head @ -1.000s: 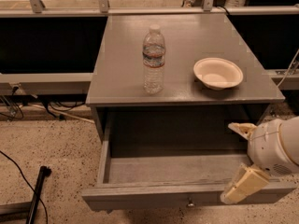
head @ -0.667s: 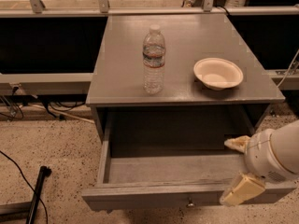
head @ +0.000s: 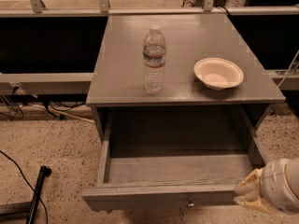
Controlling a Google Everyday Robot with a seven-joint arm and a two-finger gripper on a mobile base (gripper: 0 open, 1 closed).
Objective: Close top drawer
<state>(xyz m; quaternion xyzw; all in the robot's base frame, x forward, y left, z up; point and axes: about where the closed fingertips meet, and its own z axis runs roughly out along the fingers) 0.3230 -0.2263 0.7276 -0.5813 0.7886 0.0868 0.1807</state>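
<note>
The top drawer [head: 163, 197] of the gray cabinet stands pulled far out toward me, its gray box interior empty and its small metal knob [head: 190, 203] at the centre of the front panel. My gripper [head: 245, 196] is at the lower right, its cream fingertips right at the right end of the drawer's front panel. The white wrist body fills the corner behind it.
A clear water bottle [head: 153, 59] stands upright on the cabinet top [head: 121, 78]. A white paper bowl [head: 218, 73] sits to its right. A black pole [head: 36, 192] and cables lie on the speckled floor at left. A metal rail runs behind the cabinet.
My gripper has moved down and toward the drawer's front right corner, from above the drawer's right side. The drawer, bottle and bowl have not moved.
</note>
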